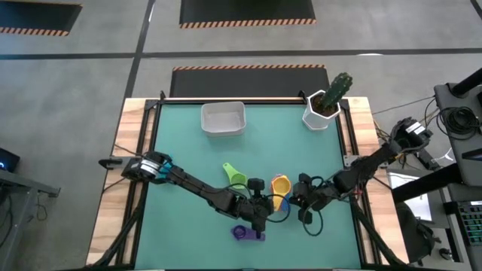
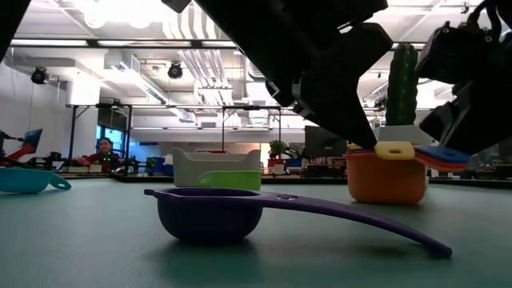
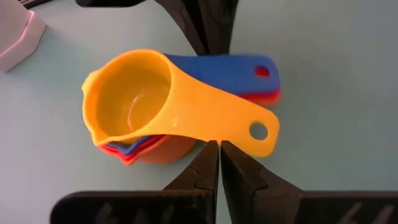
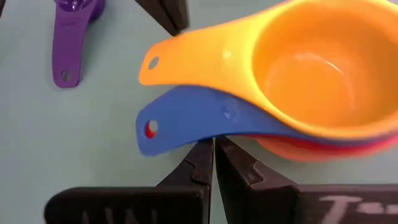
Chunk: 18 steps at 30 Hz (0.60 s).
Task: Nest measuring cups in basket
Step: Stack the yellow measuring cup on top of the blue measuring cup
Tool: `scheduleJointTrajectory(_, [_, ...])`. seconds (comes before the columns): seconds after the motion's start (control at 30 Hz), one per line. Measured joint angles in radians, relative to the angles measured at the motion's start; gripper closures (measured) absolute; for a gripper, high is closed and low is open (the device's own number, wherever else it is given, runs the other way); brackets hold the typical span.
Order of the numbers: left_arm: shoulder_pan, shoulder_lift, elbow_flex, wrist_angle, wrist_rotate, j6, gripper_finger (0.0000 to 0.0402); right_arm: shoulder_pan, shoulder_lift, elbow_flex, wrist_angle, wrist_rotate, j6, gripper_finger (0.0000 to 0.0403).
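Observation:
A stack of measuring cups (image 1: pixel 280 187) stands near the table's near edge, with yellow on top, then blue, red and orange. In the left wrist view the yellow cup (image 3: pixel 134 102) shows its hollow. My left gripper (image 3: pixel 219 149) is shut at the stack's left. My right gripper (image 4: pixel 213 146) is shut at its right. The purple cup (image 1: pixel 245 233) sits upright on its base near the front edge, and the green cup (image 1: pixel 235 175) lies left of the stack. A teal cup (image 2: pixel 24 178) shows in the low view and, partly under my left arm, in the high view. The white basket (image 1: pixel 223 118) rests near the far edge. My left gripper meets the side edge of the yellow cup's handle (image 3: pixel 214 134), about midway along it, with its shut fingertips and no pinch. The fingers come slanting down from the table's left, across the handle. The cup stays nested on top of the stack. My right gripper sets its shut fingertips against the side edge of the blue cup's handle (image 4: pixel 199 134), towards the free end with the hole. It comes slanting down from the table's right, across the handle. The blue cup stays in the stack under the yellow one.
A white faceted pot with a cactus (image 1: pixel 325 105) stands at the far right corner. Wooden rails (image 1: pixel 135 150) border the green mat. The two grippers face each other closely across the stack. Bare mat lies between the stack and the basket.

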Motion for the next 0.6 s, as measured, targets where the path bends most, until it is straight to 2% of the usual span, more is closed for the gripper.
scheduleJointTrajectory(0.33, [-0.004, -0.003, 0.0, -0.007, -0.002, 0.001, 0.0402, 0.0, 0.037, 0.054, -0.075, -0.001, -0.007, 0.0394])
scheduleJointTrajectory(0.6, [-0.012, -0.006, 0.009, -0.158, -0.021, 0.013, 0.0401, 0.0, 0.03, 0.053, -0.076, 0.0, -0.007, 0.0394])
